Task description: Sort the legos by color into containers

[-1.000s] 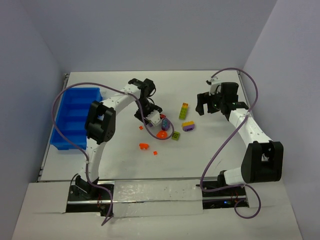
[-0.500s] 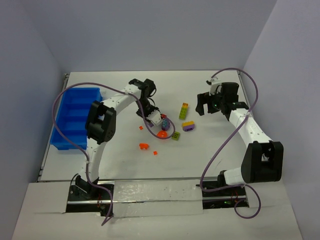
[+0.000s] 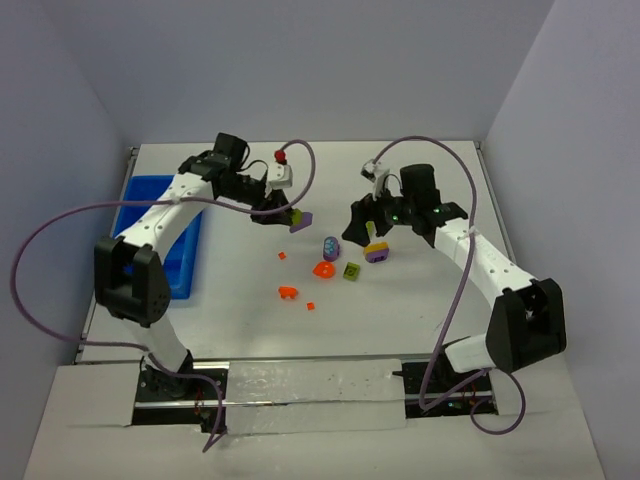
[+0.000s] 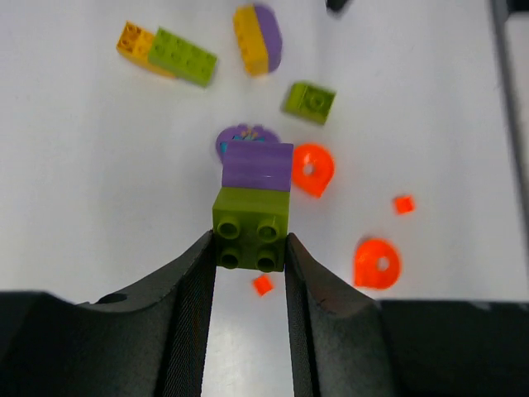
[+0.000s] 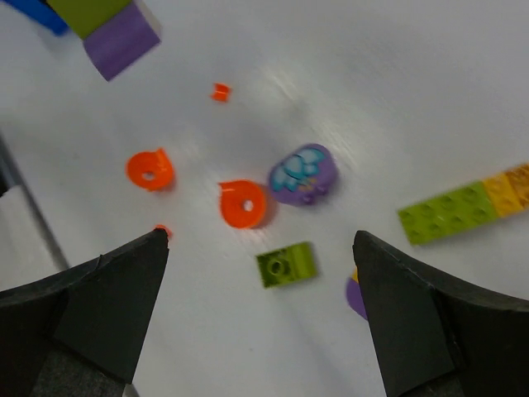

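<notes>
An olive-green and purple brick [image 4: 253, 207] is pinched between the two fingers of the left gripper [image 4: 250, 241]. The green half is nearer the wrist camera and the purple half lies beyond it. The jaws press against the sides of the green half.

In the top view the brick is held off the table [image 3: 420, 320], to the left of the loose pieces. It sits between them and the blue tray [image 3: 133, 218], well apart from the tray. The tray lies along the table's left edge, partly hidden behind the left arm. What its compartments hold cannot be made out.

The other pieces lie scattered on the white surface near the middle. In the left wrist view they show beyond the held brick:
- A purple round piece [image 4: 246, 135] sits just beside an orange round piece [image 4: 313, 169].
- A small olive-green square brick [image 4: 309, 99] lies past those two.
- Farther out are a yellow and purple brick [image 4: 258, 38] and a long green brick with a yellow-orange end [image 4: 169, 55].
- A second orange round piece [image 4: 377, 263] lies apart from these, off to one side.
- Two tiny orange bits [image 4: 403, 203] lie on the table — one near that second round piece, the other close under the left gripper's fingertips.

The right gripper [image 5: 260, 241] hangs over this scatter with its jaws spread wide and nothing between them. In its own wrist view, the small olive-green square brick and one orange round piece show in the gap between the fingers, on the table beneath. In the top view it sits over the right side of the scatter, just beside the yellow and purple brick.
</notes>
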Robot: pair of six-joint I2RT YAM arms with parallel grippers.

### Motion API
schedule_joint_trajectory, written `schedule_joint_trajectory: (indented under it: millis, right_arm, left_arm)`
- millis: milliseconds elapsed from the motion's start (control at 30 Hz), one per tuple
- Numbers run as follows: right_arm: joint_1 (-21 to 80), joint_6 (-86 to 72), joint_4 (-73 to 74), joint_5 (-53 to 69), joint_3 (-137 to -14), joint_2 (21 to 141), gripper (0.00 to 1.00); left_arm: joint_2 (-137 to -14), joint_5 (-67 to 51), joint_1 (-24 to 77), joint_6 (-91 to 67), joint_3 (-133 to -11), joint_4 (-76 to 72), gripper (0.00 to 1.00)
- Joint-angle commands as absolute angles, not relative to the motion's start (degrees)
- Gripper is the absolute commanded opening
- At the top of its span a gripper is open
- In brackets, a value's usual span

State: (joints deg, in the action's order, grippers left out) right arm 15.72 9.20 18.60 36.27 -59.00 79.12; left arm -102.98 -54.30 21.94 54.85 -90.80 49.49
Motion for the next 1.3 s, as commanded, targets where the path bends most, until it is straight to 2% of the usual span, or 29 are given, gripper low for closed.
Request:
schedule_joint_trajectory:
  millis: [0, 200, 367, 533, 600, 667, 733, 900, 1033, 1200, 1267]
  right_arm:
    - [19.89, 7.96, 15.45, 44.80, -63.77, 79.22, 1.00]
    - [26.62, 10.28, 18.80, 48.52, -69.43, 82.79, 0.96]
    - [28.19, 8.79, 18.68, 52.06, -70.97, 86.13, 0.88]
    - [28.21, 9.17, 19.42, 52.89, -71.81, 88.59, 0.87]
    - [28.21, 9.73, 19.54, 53.32, -72.07, 89.21, 0.80]
    - [28.30, 9.81, 19.42, 53.82, -72.04, 89.30, 0.66]
    - [28.30, 9.89, 19.29, 54.20, -72.16, 89.30, 0.57]
    - [28.30, 9.93, 18.36, 55.29, -71.63, 88.95, 0.43]
    - [28.35, 10.47, 18.61, 55.72, -72.32, 89.27, 0.40]
    - [28.45, 10.72, 19.99, 56.09, -74.19, 90.58, 0.52]
    - [28.60, 10.64, 19.76, 56.25, -74.14, 90.62, 0.53]
  left_arm:
    - [-97.36, -67.58, 22.15, 33.57, -83.48, 34.03, 0.00]
    - [-95.01, -70.75, 22.06, 24.02, -76.55, 24.44, 0.00]
    - [-93.81, -72.31, 22.06, 21.33, -73.44, 19.06, 0.00]
    - [-93.80, -73.65, 22.06, 21.09, -72.46, 18.46, 0.00]
    - [-93.93, -74.01, 22.06, 20.31, -72.25, 17.76, 0.00]
    - [-94.13, -74.24, 22.06, 19.89, -72.10, 17.40, 0.00]
    - [-94.23, -74.32, 22.06, 19.86, -72.02, 17.04, 0.00]
    - [-95.11, -74.45, 22.06, 20.56, -72.07, 17.77, 0.00]
    - [-96.20, -75.03, 22.06, 22.36, -72.65, 20.09, 0.00]
    - [-96.98, -75.23, 22.06, 24.35, -73.34, 22.71, 0.00]
    - [-97.18, -75.23, 22.06, 25.09, -73.45, 23.33, 0.00]
